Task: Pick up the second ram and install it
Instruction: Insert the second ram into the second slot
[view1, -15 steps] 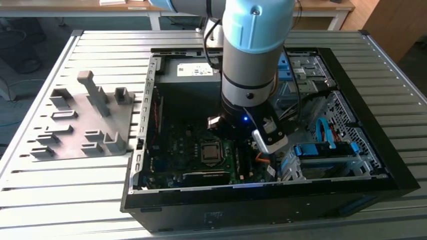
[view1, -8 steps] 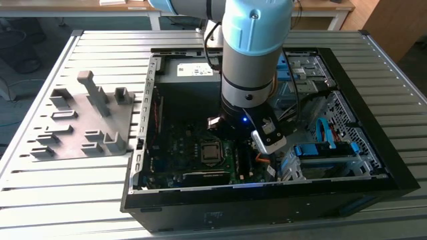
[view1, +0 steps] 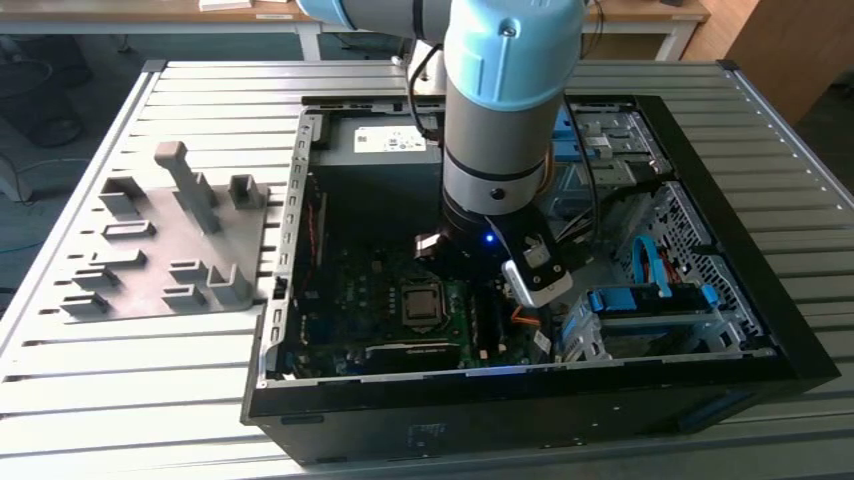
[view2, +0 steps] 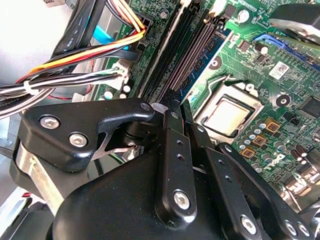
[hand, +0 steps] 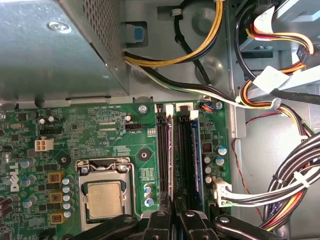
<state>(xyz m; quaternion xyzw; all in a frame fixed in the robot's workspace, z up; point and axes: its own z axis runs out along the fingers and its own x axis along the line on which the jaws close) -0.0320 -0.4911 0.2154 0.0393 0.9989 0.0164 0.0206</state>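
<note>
Black steel walls of an open computer case (view1: 534, 420) rested on the slatted metal bench (view1: 120, 400), and the pale blue and silver arm (view1: 501, 120) reached straight down into it. In the exterior view a grey fixture plate (view1: 147, 250) with upright blocks sat on the bench at nine o'clock from the case, just beside its wall. Blue drive-bay brackets (view1: 647, 300) lay inside the case at three o'clock from the arm's wrist, and the processor socket (view1: 422, 305) showed at seven o'clock from it.

In both wrist views the claw (hand: 173, 202) hung low over the memory slots (view2: 175, 55) of the green motherboard (hand: 100, 130). Its black fingers (view2: 170, 150) were drawn close together, pinched on the second ram (hand: 170, 150). The ram stood on edge in a black slot, its thin upper edge running from the fingertips toward the slot's white end latch (hand: 169, 107). Whether it was pressed fully home could not be told. Another black slot (hand: 185, 150) and a blue ram stick ran just beside it, on the side away from the socket. A grey metal power supply (hand: 50, 55) sat near the slots' far ends, and bundles of coloured wires (hand: 295, 185) passed beside the board
</note>
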